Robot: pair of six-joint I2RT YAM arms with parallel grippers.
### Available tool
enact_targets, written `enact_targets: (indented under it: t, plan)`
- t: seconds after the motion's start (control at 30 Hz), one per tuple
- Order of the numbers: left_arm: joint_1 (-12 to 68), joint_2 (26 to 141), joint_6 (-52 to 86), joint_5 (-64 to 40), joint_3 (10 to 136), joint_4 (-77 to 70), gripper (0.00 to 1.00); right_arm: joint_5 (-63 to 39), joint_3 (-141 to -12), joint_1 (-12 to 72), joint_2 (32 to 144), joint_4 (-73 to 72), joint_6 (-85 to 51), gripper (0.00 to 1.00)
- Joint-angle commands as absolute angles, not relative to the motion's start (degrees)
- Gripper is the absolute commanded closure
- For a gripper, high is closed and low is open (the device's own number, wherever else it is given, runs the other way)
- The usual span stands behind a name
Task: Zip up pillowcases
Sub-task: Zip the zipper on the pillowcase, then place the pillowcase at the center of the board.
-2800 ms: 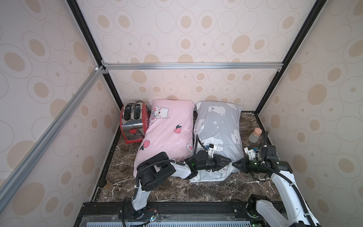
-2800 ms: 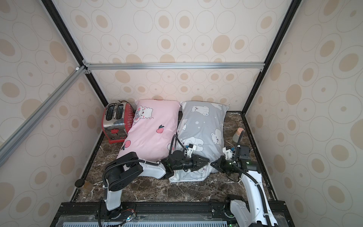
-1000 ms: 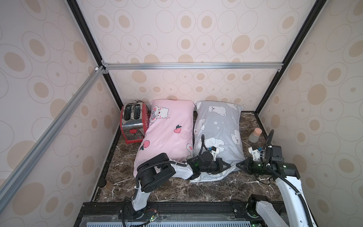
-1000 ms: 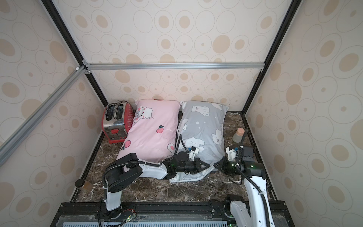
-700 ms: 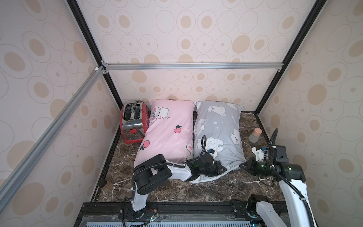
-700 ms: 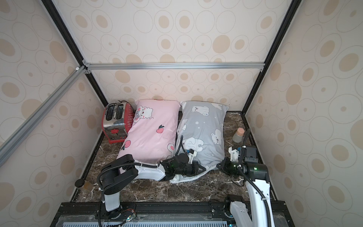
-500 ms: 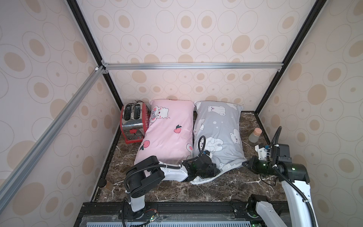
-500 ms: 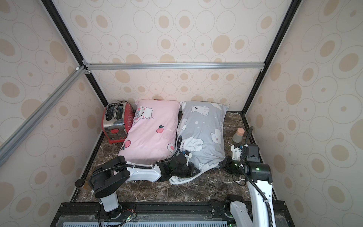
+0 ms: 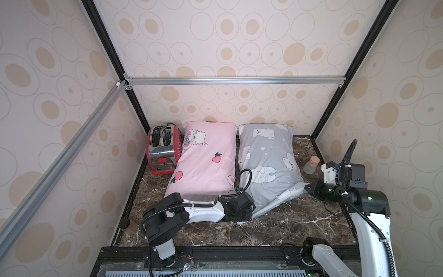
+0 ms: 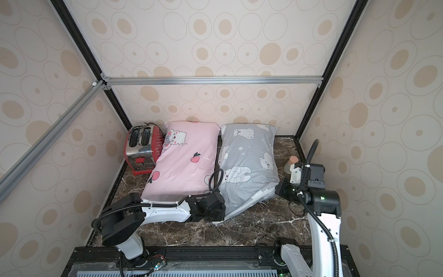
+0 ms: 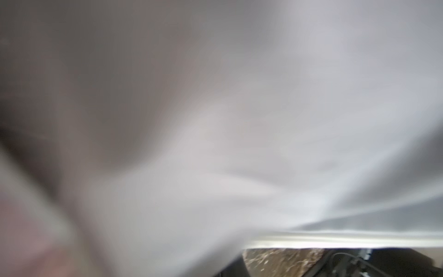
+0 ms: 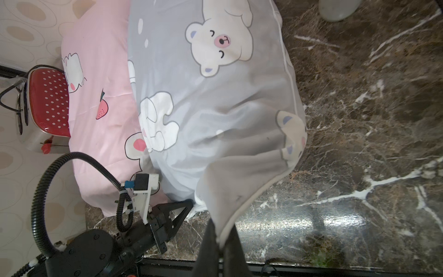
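A red toaster [image 9: 163, 148] stands in the far left corner of the dark marble counter [image 9: 275, 230]. Just beside it lies the pink pillowcase [image 9: 206, 163], lengthwise from the back edge toward the front, its far corner against the toaster's side.

The left arm lies low along the counter in front of the pink pillowcase. The left tool [image 12: 187, 207] is pressed together, its tips at the near left corner of the grey pillowcase [image 9: 268, 153]. Whether any fabric sits between them cannot be told. The left wrist view shows mostly blurred grey cloth [image 11: 239, 120] close to the lens.

The grey pillowcase lies alongside the pink one, touching it along their long sides, also running from the back edge forward. Its near hem runs slantwise between the two tools, with a white edge showing.

The right tool [image 12: 219, 242] pinches the near right corner of the grey pillowcase, which is drawn out toward the right edge. Past it, a small frosted bottle [image 9: 311, 164] with a cork stands upright near the right edge, apart from the pillowcase.
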State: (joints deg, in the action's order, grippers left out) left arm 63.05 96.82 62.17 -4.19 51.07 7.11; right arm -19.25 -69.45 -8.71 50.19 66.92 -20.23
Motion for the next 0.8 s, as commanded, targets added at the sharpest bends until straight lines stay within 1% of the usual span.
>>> enact_targets:
  t: [0.0, 0.2, 0.4, 0.47, 0.57, 0.6, 0.63, 0.67, 0.7, 0.73, 0.77]
  plan:
    - [63.2, 95.2, 59.4, 0.0, 50.8, 16.9, 1.0, -15.6, -72.8, -9.1, 50.7, 65.8, -18.6, 1.0]
    - [63.3, 93.5, 58.3, 1.6, 49.7, 21.7, 1.0, -13.1, -73.2, -9.1, 51.3, 67.6, -16.2, 1.0]
    - [63.4, 91.5, 56.0, 3.0, 52.6, 27.0, 1.0, -7.7, -72.4, -9.1, 50.7, 68.8, -14.6, 1.0]
    - [63.4, 89.9, 55.2, 3.4, 53.0, 27.9, 1.0, -7.7, -72.9, -9.1, 51.5, 69.3, -14.1, 1.0]
    - [63.4, 87.0, 53.1, 2.7, 55.0, 28.8, 1.0, -10.5, -72.9, -9.1, 52.9, 70.2, -13.0, 1.0]
    - [63.4, 85.7, 52.4, 2.6, 55.8, 29.3, 1.0, -11.1, -73.1, -9.0, 53.2, 70.6, -13.0, 0.85]
    - [63.4, 84.0, 51.2, 2.8, 57.2, 30.3, 1.0, -12.5, -73.7, -8.9, 53.4, 71.2, -13.3, 0.6]
    - [63.4, 82.2, 50.1, 3.8, 58.9, 32.2, 0.89, -14.0, -74.2, -8.7, 53.3, 71.3, -13.9, 0.33]
    - [63.4, 80.9, 48.8, 4.9, 60.5, 34.1, 0.69, -14.8, -74.6, -8.0, 53.0, 70.9, -14.6, 0.12]
    - [63.3, 79.6, 46.9, 6.6, 62.5, 35.7, 0.53, -14.5, -74.9, -6.9, 52.7, 70.2, -15.3, 0.01]
    - [62.8, 78.7, 44.7, 8.2, 64.7, 39.4, 0.41, -13.2, -75.0, -5.5, 52.8, 69.6, -15.8, 0.01]
